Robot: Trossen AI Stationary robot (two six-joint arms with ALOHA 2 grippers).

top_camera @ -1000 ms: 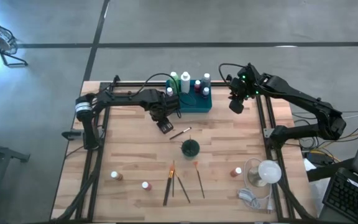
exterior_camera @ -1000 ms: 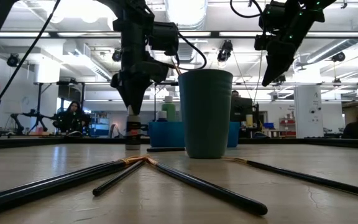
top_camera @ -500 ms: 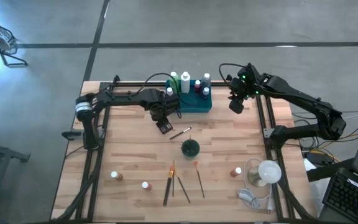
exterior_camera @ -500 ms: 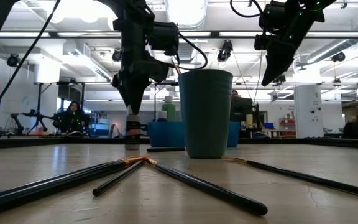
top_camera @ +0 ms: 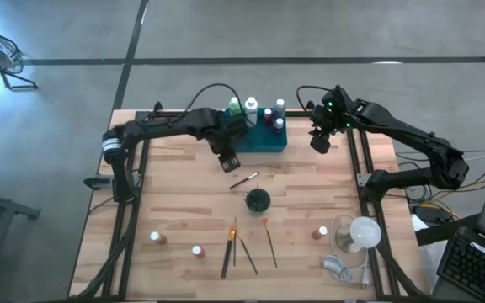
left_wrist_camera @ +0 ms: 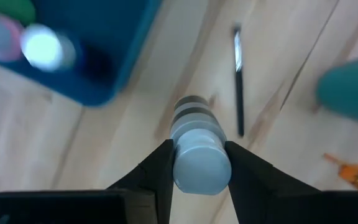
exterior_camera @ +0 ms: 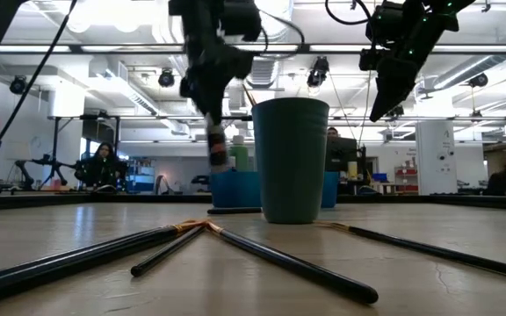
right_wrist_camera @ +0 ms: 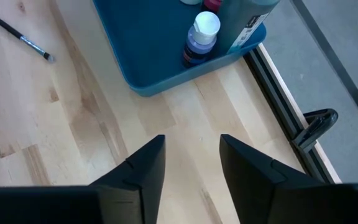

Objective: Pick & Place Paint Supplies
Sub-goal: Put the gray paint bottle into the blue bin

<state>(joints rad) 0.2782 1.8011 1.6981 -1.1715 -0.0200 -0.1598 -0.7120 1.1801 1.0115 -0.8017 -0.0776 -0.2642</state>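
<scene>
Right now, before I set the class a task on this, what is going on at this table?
The left pincer holds a small white-capped bottle lifted off the table, beside the teal tray where several bottles already stand. The right pincer is open and empty, off the tray's other side. A dark green cup stands mid-table, one brush lies near it, more brushes and three bottles wait along the front.

Overhead looks straight down; low looks level — both share cup (top_camera: pixel 258 200).
</scene>
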